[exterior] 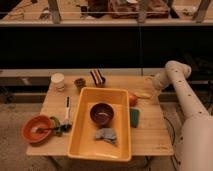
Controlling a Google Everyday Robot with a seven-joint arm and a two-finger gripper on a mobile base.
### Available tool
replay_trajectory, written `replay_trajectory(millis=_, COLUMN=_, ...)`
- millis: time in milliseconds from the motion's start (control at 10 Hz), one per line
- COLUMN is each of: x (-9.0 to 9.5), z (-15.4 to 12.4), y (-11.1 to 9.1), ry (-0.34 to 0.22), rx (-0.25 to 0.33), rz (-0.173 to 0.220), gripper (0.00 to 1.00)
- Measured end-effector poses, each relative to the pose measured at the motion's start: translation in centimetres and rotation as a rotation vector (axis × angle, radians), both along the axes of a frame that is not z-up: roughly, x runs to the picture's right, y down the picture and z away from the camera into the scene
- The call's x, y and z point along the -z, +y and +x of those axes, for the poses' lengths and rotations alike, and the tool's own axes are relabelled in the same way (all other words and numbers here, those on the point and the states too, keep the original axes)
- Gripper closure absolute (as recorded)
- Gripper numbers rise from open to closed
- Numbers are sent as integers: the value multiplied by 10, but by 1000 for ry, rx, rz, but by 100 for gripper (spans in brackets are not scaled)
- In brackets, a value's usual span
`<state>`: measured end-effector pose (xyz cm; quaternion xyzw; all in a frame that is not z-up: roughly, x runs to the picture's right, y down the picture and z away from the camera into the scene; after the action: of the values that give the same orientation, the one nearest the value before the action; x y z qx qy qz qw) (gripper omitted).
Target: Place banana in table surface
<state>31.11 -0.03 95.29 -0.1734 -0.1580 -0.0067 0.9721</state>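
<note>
The banana [142, 94], small and pale yellow, lies on the light wooden table surface [150, 131] near its far right edge. It sits just behind the round orange fruit [132, 100]. My gripper [151, 89] is at the banana's right end, at the tip of the white arm that reaches in from the right. I cannot tell whether it touches the banana.
A large yellow tub [80, 135] fills the table's middle, holding a dark bowl [102, 113] and a grey cloth [106, 135]. A green sponge [135, 117] lies right of the tub. An orange bowl [37, 129], a white cup [58, 81] and small items stand to the left and at the back.
</note>
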Motion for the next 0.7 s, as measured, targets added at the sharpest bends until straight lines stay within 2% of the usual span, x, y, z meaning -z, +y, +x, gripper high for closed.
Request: replay_trajectory(millis=700, x=-21, z=-3, y=14, ry=3, rx=-46, rz=-15, gripper=20)
